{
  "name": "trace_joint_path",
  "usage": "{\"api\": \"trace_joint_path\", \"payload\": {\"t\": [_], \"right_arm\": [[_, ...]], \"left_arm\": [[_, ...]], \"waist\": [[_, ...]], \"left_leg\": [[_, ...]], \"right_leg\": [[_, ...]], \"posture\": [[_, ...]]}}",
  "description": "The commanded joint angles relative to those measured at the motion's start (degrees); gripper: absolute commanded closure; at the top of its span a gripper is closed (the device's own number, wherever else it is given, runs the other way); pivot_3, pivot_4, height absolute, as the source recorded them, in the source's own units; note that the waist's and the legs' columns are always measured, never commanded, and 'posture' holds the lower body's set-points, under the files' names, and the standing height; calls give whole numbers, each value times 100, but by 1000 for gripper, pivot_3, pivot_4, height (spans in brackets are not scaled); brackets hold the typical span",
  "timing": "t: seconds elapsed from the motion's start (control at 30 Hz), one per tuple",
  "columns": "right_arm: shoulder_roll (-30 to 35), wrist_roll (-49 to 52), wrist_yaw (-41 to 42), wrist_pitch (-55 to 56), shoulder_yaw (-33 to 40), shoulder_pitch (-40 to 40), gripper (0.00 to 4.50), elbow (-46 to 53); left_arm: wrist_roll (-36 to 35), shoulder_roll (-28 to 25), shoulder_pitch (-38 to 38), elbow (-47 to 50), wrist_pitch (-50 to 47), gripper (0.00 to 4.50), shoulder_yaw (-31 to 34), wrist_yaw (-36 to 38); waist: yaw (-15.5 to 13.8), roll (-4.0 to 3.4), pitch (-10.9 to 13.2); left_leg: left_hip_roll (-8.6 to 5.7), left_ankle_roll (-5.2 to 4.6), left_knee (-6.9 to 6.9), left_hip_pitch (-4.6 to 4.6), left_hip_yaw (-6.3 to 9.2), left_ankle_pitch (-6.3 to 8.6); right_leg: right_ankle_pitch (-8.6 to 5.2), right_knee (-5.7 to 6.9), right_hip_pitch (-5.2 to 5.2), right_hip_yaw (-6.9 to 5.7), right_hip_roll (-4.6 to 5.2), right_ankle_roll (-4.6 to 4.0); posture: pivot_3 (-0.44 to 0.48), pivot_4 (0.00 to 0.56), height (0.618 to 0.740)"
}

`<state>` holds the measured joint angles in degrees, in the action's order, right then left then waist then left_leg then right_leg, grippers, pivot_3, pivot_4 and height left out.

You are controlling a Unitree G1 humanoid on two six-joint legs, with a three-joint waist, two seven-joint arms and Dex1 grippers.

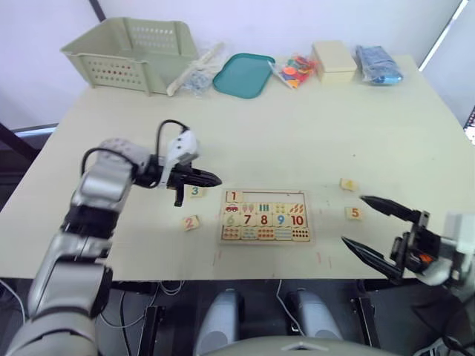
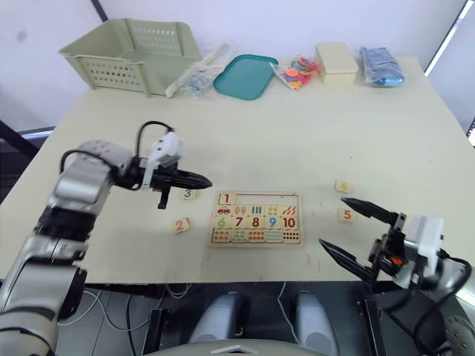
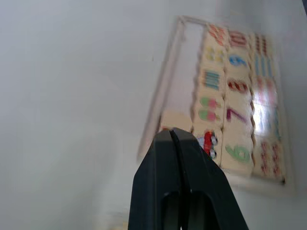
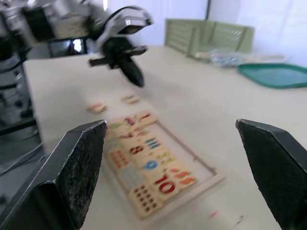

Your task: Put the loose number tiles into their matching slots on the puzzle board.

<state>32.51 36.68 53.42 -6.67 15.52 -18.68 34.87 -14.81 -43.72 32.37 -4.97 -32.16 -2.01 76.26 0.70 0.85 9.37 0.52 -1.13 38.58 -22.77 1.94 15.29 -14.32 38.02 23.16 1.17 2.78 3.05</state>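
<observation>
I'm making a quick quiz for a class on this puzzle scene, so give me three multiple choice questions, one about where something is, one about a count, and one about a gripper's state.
1. Where is the tile 1?
A. in the puzzle board's top row
B. in the teal tray
C. beside tile 5

2. How many loose number tiles lie on the table outside the board?
A. one
B. four
C. six

3. How is the left gripper?
A. wide open
B. shut, holding nothing
C. shut on a tile

Answers: 1 A, it sits at the left end of the top row. 2 B, tile 3, tile 2, tile 5 and one more tile. 3 B, its fingers meet in the left wrist view with nothing between.
</observation>
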Motion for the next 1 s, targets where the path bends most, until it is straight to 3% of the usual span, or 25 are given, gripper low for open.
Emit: {"api": "trace_joint_path", "payload": {"t": [0.03,0.13,0.33,0.53,0.63,0.73,1.0], "right_arm": [[-98,-356,-435,-11,-211,332,0,3],[-140,-264,-443,-213,-487,766,0,-272],[-52,-21,-16,-140,-435,1038,0,-796],[82,203,242,-153,-173,898,0,-1023],[251,273,589,-54,196,375,0,-1119],[274,462,748,-50,569,-17,0,-1205],[323,395,1388,267,1339,-964,0,-1878]], "left_arm": [[-442,213,-479,822,-482,4477,918,-989],[-671,629,-1359,1511,-577,4477,1702,-1888],[-851,1332,-2566,2402,-202,4477,2294,-2904],[-1188,1665,-3578,2655,205,4477,2835,-3240],[-1420,1629,-4291,2557,529,4477,3186,-2882],[-1665,1605,-4762,2502,722,3762,3386,-2684],[-1804,1471,-5671,2206,1229,137,3588,-2224]], "waist": [[-14,0,0],[-2,-1,-1],[-59,0,-2],[-58,0,-3],[-80,0,-3],[-79,0,-6],[-119,0,-21]], "left_leg": [[-1,0,0,0,1,0],[1,0,1,8,-8,0],[-4,1,-2,4,-3,0],[-6,1,-5,9,-6,0],[-7,1,-5,9,-5,0],[-6,1,-17,11,-11,1],[-7,0,-18,27,-19,2]], "right_leg": [[0,-1,-1,-1,0,0],[1,0,-2,10,7,1],[2,-3,-3,1,18,1],[2,-3,-4,4,20,0],[2,-4,-6,1,21,0],[0,-16,-6,4,24,-2],[-8,-16,-17,8,21,-14]], "posture": [[0,150,740],[0,150,740],[0,150,740],[0,150,740],[0,150,740],[0,150,740],[0,150,740]]}}
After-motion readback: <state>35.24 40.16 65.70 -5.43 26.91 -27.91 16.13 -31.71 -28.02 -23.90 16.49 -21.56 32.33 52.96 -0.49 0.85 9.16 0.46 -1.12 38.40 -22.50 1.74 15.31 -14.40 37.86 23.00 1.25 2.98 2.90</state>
